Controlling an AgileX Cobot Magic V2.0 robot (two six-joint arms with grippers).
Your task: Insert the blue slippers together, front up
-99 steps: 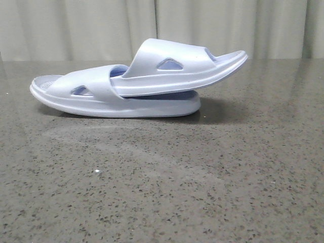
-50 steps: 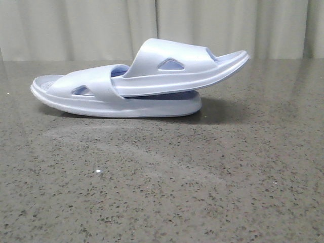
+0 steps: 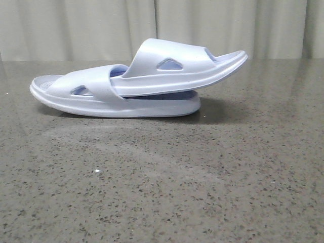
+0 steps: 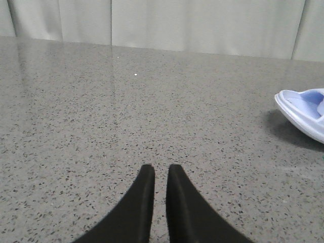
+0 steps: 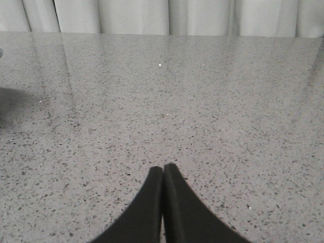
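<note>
The pale blue moulded foam slippers [image 3: 136, 83] lie nested on the speckled grey stone table [image 3: 162, 192], the upper one's end tucked under the lower one's strap (its tucked tip hidden). Left gripper [image 4: 156, 174]: fingertips slightly apart, holding nothing, away from the slippers. Right gripper [image 5: 163, 172]: fingertips pressed together, empty.

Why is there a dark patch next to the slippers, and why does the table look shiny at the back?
Front view: the blue slippers block the light, casting a shadow on the table to their right. Left wrist view: a slipper tip shows the same dark shadow beside it, and the far tabletop reflects the pale curtain. Right wrist view: soft streaky glare, otherwise sharp.
</note>
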